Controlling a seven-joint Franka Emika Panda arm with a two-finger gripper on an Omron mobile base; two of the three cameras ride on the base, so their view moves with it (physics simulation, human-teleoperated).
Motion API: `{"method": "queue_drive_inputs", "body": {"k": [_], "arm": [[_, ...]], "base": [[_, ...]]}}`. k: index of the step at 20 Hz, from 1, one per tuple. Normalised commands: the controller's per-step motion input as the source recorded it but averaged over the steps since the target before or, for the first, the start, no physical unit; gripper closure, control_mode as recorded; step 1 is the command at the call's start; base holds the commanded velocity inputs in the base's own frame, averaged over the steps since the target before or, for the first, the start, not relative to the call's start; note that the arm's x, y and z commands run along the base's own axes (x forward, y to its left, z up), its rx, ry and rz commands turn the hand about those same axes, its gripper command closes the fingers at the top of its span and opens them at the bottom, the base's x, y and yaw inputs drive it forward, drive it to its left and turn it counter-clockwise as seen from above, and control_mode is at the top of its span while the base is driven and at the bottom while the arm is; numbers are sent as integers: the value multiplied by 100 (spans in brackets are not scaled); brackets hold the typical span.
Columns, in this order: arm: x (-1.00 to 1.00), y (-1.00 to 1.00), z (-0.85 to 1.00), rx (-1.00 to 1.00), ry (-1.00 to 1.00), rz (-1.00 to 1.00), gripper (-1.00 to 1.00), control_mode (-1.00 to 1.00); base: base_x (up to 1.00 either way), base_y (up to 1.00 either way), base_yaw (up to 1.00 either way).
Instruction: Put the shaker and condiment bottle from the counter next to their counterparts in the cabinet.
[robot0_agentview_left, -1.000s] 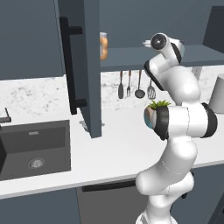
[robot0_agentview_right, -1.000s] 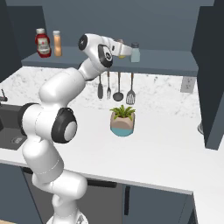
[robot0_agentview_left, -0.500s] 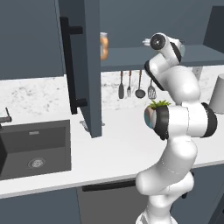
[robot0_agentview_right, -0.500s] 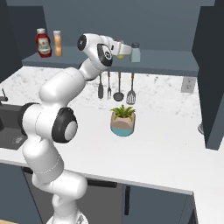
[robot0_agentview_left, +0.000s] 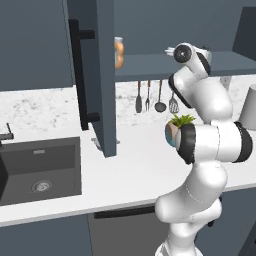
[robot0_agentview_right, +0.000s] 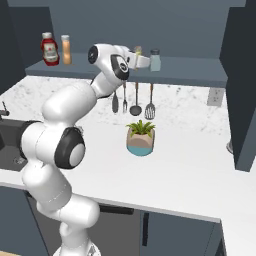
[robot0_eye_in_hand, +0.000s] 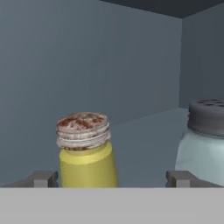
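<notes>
the two-finger gripper (robot0_eye_in_hand: 112, 178) stands wide open up at the cabinet shelf, its small dark fingertips (robot0_eye_in_hand: 43, 178) well apart and clamping nothing. between them, closer to one tip than the other, sits the small yellow-olive shaker (robot0_eye_in_hand: 85, 151) with its brownish speckled cap, upright on the slate-blue shelf (robot0_eye_in_hand: 144, 144) and free of both tips as far as i can see. just beside it stands the pale grey-green shaker (robot0_eye_in_hand: 204, 140) with a dark perforated cap, its counterpart. from the right base view both stand near the shelf's front edge, toward its middle. at the far left end of the shelf wait a red sauce bottle (robot0_agentview_right: 49, 48) and the slim orange condiment bottle (robot0_agentview_right: 65, 49), side by side.

the plain white counter (robot0_agentview_right: 190, 165) below carries a small potted plant (robot0_agentview_right: 140, 138), with dark utensils (robot0_agentview_right: 135, 97) hanging on the wall behind it.

the risk now is the withdrawal: the yellow shaker lies off-centre between the tips, so i judge that any sideways drift while backing out could clip it and topple it, or knock it into its grey-green neighbour, or off the front edge.
</notes>
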Motion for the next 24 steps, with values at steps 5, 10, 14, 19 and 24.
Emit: {"method": "queue_drive_inputs", "body": {"k": [5,10,14,19,24], "arm": [[-60,0,-13,0,-14,3,-100,-100],[-94,0,0,0,-23,4,-100,-100],[-100,0,0,0,-24,7,-100,-100],[-100,0,0,0,-19,9,-100,-100],[-100,5,-17,0,-12,5,-100,-100]], "base": [[0,0,0],[0,0,0],[0,0,0],[0,0,0],[0,0,0]]}}
